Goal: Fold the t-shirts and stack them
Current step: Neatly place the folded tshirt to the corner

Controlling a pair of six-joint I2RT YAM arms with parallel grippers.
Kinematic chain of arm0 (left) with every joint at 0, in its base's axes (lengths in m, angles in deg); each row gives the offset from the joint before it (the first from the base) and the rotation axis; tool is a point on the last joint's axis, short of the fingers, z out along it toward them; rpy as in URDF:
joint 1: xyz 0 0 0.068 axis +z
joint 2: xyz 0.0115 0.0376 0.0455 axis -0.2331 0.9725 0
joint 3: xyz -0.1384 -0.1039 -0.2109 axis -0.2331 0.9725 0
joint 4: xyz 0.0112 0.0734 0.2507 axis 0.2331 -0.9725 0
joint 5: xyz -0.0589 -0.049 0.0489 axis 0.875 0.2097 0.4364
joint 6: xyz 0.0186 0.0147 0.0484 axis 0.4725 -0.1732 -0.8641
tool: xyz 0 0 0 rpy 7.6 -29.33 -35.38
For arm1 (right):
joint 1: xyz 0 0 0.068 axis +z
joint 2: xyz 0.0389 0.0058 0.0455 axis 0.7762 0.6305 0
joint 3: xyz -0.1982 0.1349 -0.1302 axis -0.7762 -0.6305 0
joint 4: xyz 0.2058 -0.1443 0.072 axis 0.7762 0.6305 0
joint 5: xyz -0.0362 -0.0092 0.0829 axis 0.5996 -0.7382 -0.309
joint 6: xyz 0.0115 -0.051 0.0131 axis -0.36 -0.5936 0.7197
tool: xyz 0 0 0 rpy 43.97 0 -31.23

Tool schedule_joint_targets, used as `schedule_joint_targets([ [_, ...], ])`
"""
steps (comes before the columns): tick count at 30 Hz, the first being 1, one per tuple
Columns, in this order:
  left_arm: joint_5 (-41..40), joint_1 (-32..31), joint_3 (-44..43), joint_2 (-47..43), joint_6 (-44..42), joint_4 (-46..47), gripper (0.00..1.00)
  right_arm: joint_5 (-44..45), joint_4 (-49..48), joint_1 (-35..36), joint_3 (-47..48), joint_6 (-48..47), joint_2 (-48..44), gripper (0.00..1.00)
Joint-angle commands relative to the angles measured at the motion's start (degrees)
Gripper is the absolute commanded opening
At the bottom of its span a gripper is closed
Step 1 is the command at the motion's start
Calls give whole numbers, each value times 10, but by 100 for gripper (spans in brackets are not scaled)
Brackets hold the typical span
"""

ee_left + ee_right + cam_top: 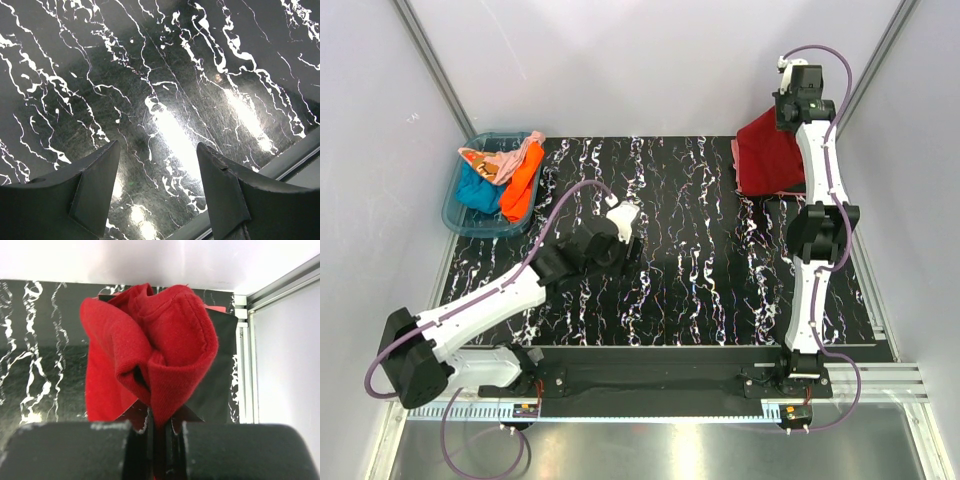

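Note:
The dark red t-shirt (768, 155) lies bunched at the far right of the marbled black table (700, 260). My right gripper (788, 118) is over it, shut on a fold of the dark red cloth (150, 340), which hangs gathered from the jaws in the right wrist view (160, 422). Under it, flat black cloth (220, 370) and a salmon pink edge (735, 150) show. The teal (475, 190), orange (523, 180) and pale peach (500, 160) t-shirts lie heaped in the tub. My left gripper (615, 245) hangs open and empty over bare table (158, 145).
A blue translucent tub (455, 205) stands at the far left corner. Metal frame posts and white walls close in the sides and back. A metal rail (720, 375) runs along the near edge by the arm bases.

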Motion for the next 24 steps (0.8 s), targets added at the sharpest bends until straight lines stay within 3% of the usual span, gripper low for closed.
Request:
schedule_joint_targets([
  [1, 8, 2, -33, 8, -10, 13, 68, -9, -58, -12, 39, 9, 10, 0],
  [24, 4, 9, -105, 81, -24, -37, 68, 23, -160, -52, 33, 12, 120, 0],
])
